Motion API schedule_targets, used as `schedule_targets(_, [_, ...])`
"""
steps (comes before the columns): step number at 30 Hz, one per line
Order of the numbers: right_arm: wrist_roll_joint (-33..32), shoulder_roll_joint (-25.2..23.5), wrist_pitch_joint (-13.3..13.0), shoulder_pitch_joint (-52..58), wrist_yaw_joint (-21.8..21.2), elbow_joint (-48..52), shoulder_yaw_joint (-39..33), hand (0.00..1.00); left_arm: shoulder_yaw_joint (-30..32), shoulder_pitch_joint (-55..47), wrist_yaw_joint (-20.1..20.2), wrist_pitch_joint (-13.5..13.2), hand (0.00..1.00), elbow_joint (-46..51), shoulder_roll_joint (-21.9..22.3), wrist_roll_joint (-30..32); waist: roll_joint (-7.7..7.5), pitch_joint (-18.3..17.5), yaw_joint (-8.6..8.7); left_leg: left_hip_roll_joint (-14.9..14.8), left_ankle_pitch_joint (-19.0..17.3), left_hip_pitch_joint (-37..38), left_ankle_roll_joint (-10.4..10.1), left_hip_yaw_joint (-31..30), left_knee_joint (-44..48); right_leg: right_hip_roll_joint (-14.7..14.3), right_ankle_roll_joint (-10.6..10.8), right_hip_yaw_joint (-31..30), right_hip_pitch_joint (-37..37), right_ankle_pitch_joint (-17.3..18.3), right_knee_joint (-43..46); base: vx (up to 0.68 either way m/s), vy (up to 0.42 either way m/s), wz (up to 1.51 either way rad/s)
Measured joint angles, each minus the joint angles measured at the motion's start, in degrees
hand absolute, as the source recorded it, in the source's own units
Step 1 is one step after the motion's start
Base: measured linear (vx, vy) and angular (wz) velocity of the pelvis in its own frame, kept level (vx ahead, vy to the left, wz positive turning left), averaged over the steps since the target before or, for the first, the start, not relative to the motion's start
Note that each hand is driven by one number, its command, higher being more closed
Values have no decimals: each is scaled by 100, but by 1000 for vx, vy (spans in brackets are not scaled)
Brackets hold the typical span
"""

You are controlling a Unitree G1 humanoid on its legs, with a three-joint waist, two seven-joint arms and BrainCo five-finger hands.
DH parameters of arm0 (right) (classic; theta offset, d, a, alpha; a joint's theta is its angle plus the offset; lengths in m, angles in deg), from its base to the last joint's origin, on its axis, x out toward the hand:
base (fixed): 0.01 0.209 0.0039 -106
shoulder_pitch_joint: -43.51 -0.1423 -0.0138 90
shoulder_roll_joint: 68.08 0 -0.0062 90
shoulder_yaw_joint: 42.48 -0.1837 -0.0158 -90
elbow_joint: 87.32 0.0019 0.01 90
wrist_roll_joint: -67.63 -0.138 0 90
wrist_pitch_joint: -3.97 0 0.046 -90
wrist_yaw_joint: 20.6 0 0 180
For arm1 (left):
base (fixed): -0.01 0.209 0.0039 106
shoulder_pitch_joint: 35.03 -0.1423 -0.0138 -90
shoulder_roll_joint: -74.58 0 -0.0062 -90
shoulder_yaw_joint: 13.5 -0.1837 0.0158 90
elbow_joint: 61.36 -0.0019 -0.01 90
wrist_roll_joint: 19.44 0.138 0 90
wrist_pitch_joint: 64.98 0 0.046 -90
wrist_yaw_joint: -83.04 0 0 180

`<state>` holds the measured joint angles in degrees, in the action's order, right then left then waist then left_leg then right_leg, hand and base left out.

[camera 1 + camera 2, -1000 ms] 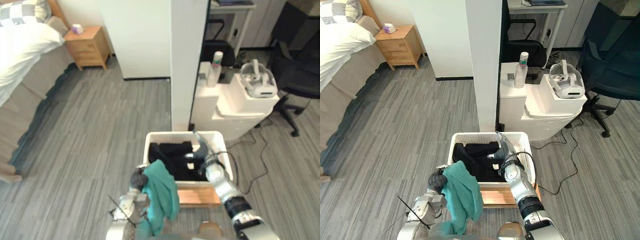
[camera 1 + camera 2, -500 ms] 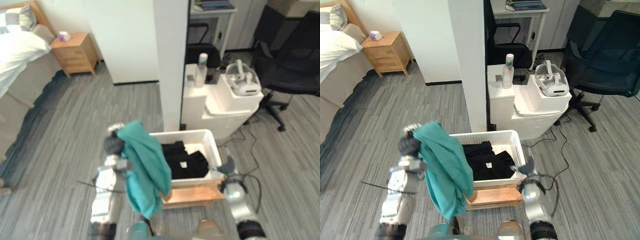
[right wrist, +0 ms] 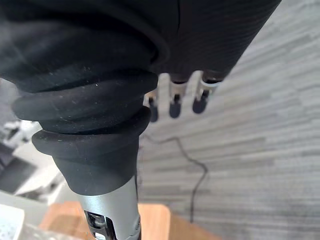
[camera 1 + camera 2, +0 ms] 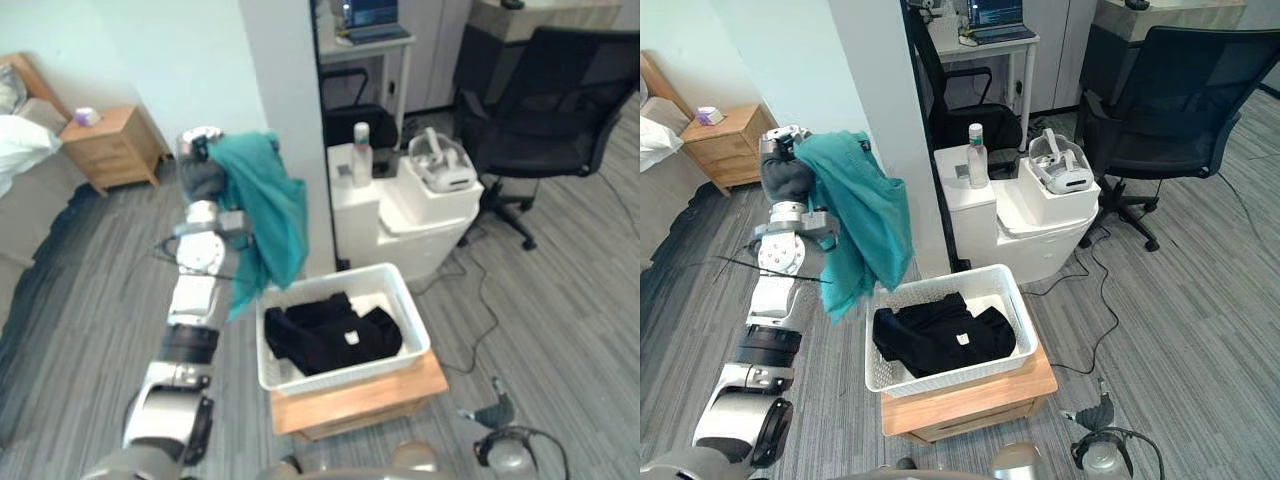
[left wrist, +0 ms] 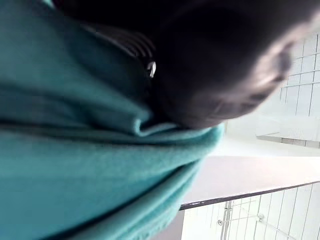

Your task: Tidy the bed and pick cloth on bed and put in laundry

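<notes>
- Bed (image 4: 25, 215) lies well apart, at far left.
- Basket (image 4: 952, 374) on a wooden stand (image 4: 980, 398) holds dark clothes (image 4: 940, 340).
- Teal cloth (image 4: 865, 215) hangs from the high left hand (image 4: 787, 178), left of the basket, so it seems mid-carry to the laundry.
- That hand's fingers are closed on the cloth, so it has a grip.
- Next: bring the cloth over the basket, lower it, let go.
- Right hand (image 3: 173, 105) hangs low, fingers relaxed and empty.

A bedroom with a study corner: bed (image 4: 25, 215), nightstand (image 4: 112, 148), desk (image 4: 985, 42), office chair (image 4: 545, 105)

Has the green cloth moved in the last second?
Yes. Carried by the left hand, the green cloth rose from the white basket's near left corner to high by its far left corner.
</notes>
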<state>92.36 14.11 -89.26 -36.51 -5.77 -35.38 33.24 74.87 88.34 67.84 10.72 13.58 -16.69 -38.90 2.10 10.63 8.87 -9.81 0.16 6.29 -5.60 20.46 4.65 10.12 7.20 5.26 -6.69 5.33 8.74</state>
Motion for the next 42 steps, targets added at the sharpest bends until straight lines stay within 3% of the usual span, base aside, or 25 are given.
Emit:
schedule_targets(4, [-14, -80, -39, 48, 2, -7, -2, 0, -164, 189, 1, 71, 100, -425, 7, 128, -25, -31, 137, 14, 0, 78, 0, 45, -54, 13, 10, -65, 56, 133, 184, 20, -5, -7])
schedule_targets(8, [-69, -139, -45, 70, 10, -115, -2, 0, -362, 393, 5, 154, 100, -633, 66, 173, -36, -43, 160, 7, 0, 133, -1, 108, -69, 15, 4, -129, 144, 251, 376, 17, -11, -7])
schedule_targets(16, [-171, -226, -51, 52, 125, -115, 17, 0, -719, 876, -37, 148, 100, -593, 362, 164, -77, -95, 204, 0, 2, 158, -5, 161, -61, 23, -17, -172, 263, 385, 636, 4, -5, -2])
schedule_targets(21, [-169, -227, -51, 49, 145, -115, 16, 0, -816, 1065, -39, 3, 100, -338, 574, 60, -152, -177, 286, 61, 2, 158, -5, 82, -54, 102, 8, -92, 238, 441, 701, -5, 3, 8])
schedule_targets(28, [-170, -337, -46, 50, 146, -269, 19, 0, -954, 1076, -53, -247, 100, 158, 894, -357, -226, -370, 267, 73, 2, 159, -4, 33, -50, 116, 9, -40, 179, 441, 693, -6, 2, 4])
schedule_targets(42, [-170, -343, -17, 66, 149, -716, 58, 0, -1305, 818, -17, -230, 100, 366, 1609, -508, -250, -394, 146, 80, -1, 193, -3, -4, -69, 125, 12, 11, 73, 440, 668, -10, 0, 1])
